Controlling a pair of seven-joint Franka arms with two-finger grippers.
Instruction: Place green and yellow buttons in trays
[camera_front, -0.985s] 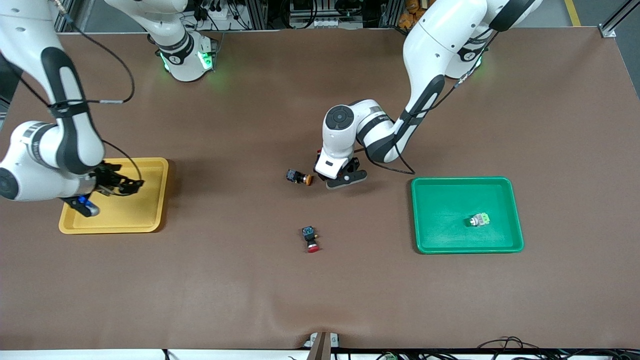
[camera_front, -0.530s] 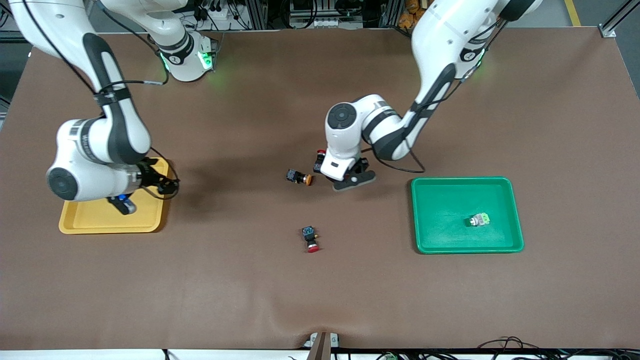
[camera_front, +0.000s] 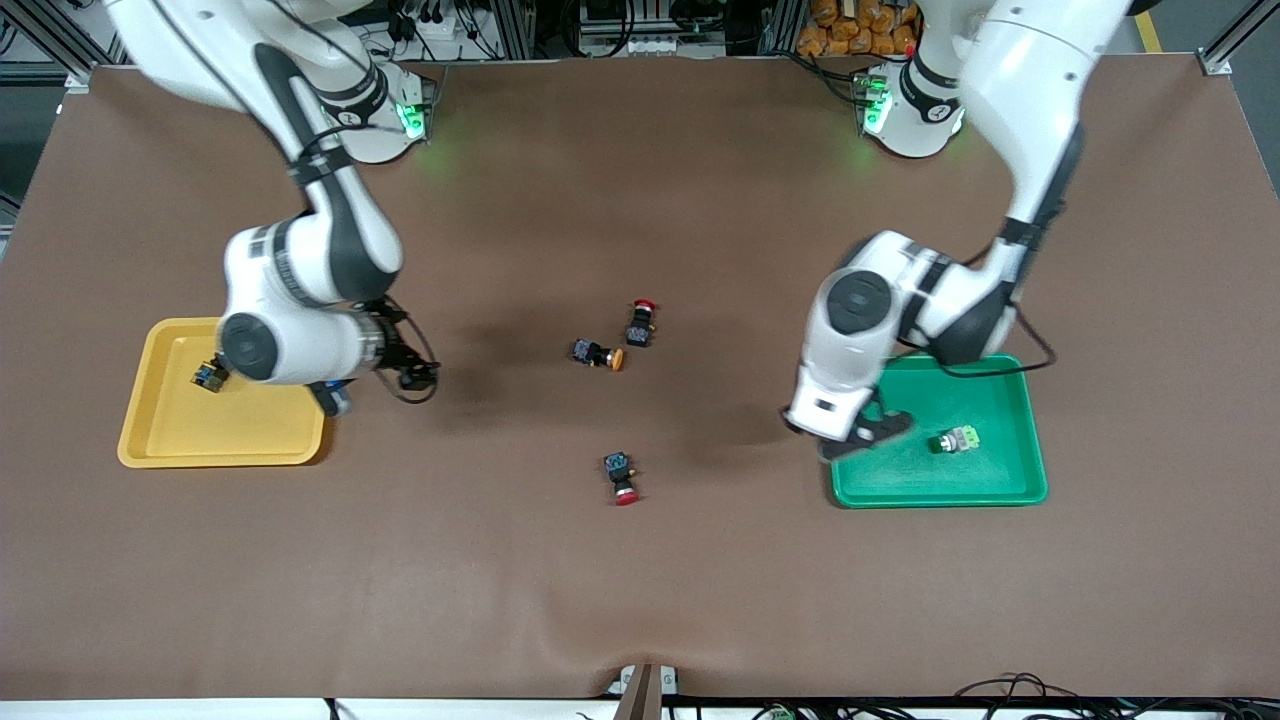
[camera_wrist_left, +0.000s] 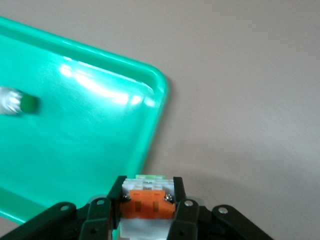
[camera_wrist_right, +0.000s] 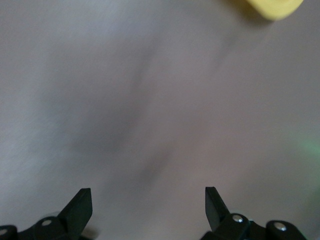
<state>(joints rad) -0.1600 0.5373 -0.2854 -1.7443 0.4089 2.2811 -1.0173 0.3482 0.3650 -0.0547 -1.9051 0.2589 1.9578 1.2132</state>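
My left gripper (camera_front: 850, 437) is shut on a pale grey button with an orange face (camera_wrist_left: 147, 206). It holds it over the edge of the green tray (camera_front: 1000, 375) that faces the right arm's end. A grey button with a green cap (camera_front: 957, 439) lies in that tray and also shows in the left wrist view (camera_wrist_left: 17, 102). My right gripper (camera_front: 336, 399) is open and empty, over the table beside the yellow tray (camera_front: 250, 440). A black-bodied button (camera_front: 208, 375) lies in the yellow tray. A black button with an orange-yellow cap (camera_front: 598, 354) lies mid-table.
Two black switches with red caps lie mid-table: one (camera_front: 640, 324) beside the orange-capped button, one (camera_front: 620, 477) nearer the front camera. The right wrist view shows brown mat and a corner of the yellow tray (camera_wrist_right: 272, 7).
My left arm carried the grey button from mid-table to the green tray's edge. My right arm moved off the yellow tray toward the middle, leaving a black button in it.
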